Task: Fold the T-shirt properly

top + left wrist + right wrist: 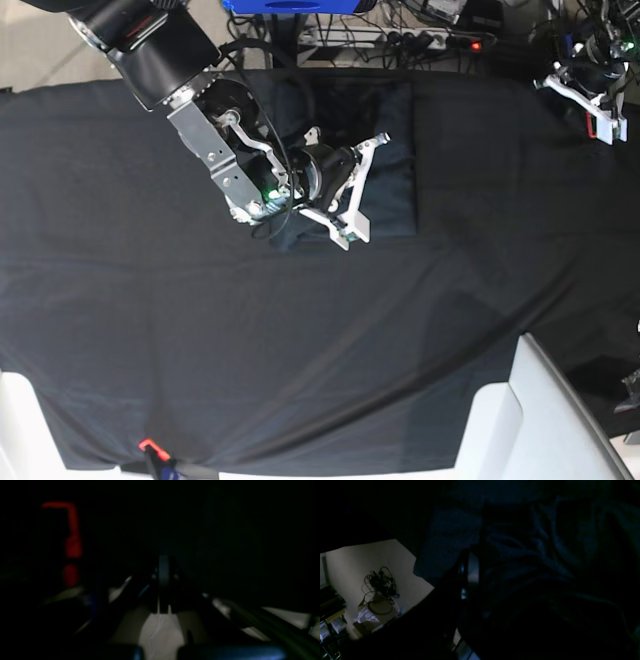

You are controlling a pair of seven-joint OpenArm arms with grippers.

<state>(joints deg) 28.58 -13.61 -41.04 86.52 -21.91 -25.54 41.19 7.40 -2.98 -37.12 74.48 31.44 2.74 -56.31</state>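
The T-shirt point(395, 185) lies as a dark, roughly rectangular bundle at the upper middle of the table. Its wrinkled bluish folds point(545, 555) fill the right wrist view. My right gripper point(358, 190) lies tilted on its side over the shirt's middle, at the front edge. It is shut on a fold of the T-shirt, and one finger point(472, 567) shows against the cloth. My left gripper point(598, 110) hangs at the table's far right corner, away from the shirt. In the very dark left wrist view the left gripper point(163, 576) is shut with nothing in it.
A black cloth point(300, 350) covers the whole table. White panels point(540, 420) stand at the front right edge, and a small red clip point(148, 446) sits at the front left edge. A power strip and cables point(400, 40) lie behind the table.
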